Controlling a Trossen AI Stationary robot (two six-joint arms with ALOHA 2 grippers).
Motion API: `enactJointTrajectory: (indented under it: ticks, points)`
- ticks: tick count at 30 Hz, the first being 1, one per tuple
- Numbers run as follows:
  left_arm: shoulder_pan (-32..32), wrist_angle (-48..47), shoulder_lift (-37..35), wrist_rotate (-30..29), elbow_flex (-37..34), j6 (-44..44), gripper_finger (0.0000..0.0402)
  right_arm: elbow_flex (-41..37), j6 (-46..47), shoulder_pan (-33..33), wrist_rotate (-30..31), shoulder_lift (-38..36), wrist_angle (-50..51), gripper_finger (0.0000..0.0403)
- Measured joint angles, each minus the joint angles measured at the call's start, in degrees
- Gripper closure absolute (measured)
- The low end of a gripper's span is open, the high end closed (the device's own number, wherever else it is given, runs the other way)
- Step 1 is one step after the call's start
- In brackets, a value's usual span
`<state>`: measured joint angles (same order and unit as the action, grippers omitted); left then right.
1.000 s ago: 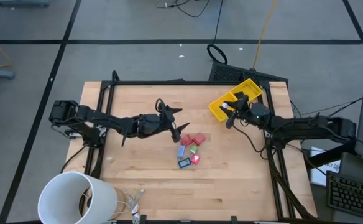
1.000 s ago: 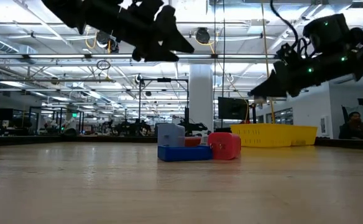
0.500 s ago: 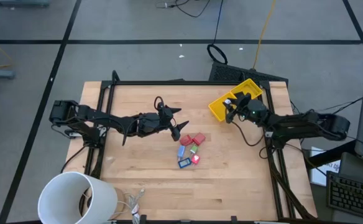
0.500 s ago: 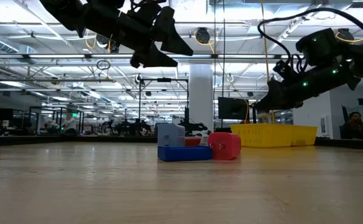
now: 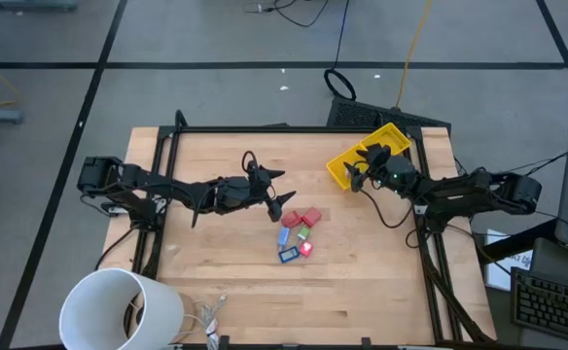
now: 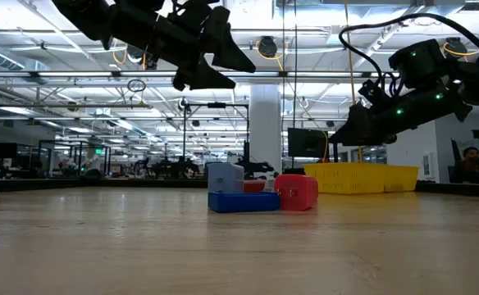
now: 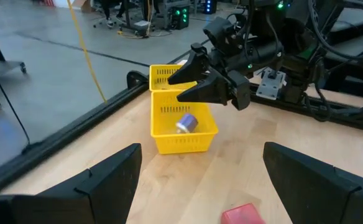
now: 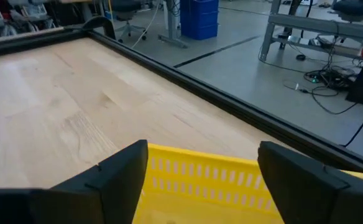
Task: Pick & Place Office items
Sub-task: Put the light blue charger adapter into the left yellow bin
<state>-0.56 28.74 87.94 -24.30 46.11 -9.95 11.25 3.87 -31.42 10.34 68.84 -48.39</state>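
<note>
The office items lie in a small cluster on the wooden table's middle: red blocks, blue rectangles, a green bit and a pink-red bit. My left gripper hovers open just left of the cluster, above the table, with nothing between its fingers. My right gripper stands open over the yellow bin at the far right. A small blue-grey piece lies inside the bin, below the right fingertips.
A big white cylinder stands at the near left corner, with loose cables beside it. A black frame rail runs along the table's right side. Bare wood lies near and left of the cluster.
My right gripper has come down lower over the yellow bin, and it has opened. The pale piece it carried at its fingertips has gone from them; a piece now lies in the bin.
</note>
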Motion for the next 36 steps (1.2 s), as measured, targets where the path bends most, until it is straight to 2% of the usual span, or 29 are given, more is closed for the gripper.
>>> enactJointTrajectory:
  ticks: [3, 5, 8, 10, 12, 15, 17, 19, 24, 30, 36]
  points:
    - [0.00, -1.29, 0.00, 3.22, 0.00, -6.74, 0.0066, 0.00, 1.71, 0.00, -0.38, 0.00, -1.19, 0.0103]
    - [-0.03, -2.78, 0.00, 7.82, 0.00, -9.05, 0.0066, 0.00, 2.49, 0.00, -2.72, 0.00, -2.42, 0.0103]
    - [-1.56, -5.30, 0.04, 16.09, 0.10, -10.99, 0.0066, 0.00, 2.96, 0.02, -9.14, -0.02, -5.67, 0.0106]
    - [-3.95, -10.74, 0.07, 18.20, 1.73, -11.24, 0.0066, 0.02, 3.00, 0.02, -13.14, -0.02, -8.03, 0.0110]
    - [-6.89, -19.89, 0.07, 15.61, 4.79, -11.67, 0.0066, 0.02, 3.16, 0.07, -15.80, -0.04, -9.99, 0.0114]
    - [-10.96, -34.46, 0.81, 6.70, 10.76, -15.13, 0.0066, 0.02, 4.81, 0.09, -16.59, -0.04, -11.76, 0.0117]
    - [-12.73, -40.53, 1.92, 1.30, 14.04, -20.31, 0.0066, 0.02, 5.13, 0.09, -16.53, -0.04, -12.65, 0.0119]
    - [-13.65, -44.27, 3.56, -1.13, 16.51, -26.90, 0.0066, 0.04, 5.13, 0.19, -16.49, -0.04, -13.12, 0.0120]
    - [-14.28, -47.70, 9.56, -1.18, 19.56, -38.69, 0.0066, 0.04, 6.33, 0.42, -16.47, -0.04, -13.73, 0.0120]
    - [-14.25, -48.22, 16.54, 0.39, 21.73, -41.68, 0.0066, 0.04, 7.07, 0.39, -16.42, -0.04, -13.76, 0.0120]
    - [-13.99, -50.12, 18.88, 3.41, 22.03, -46.42, 0.0066, 0.04, 7.05, 0.39, -16.25, -0.04, -13.95, 0.0122]
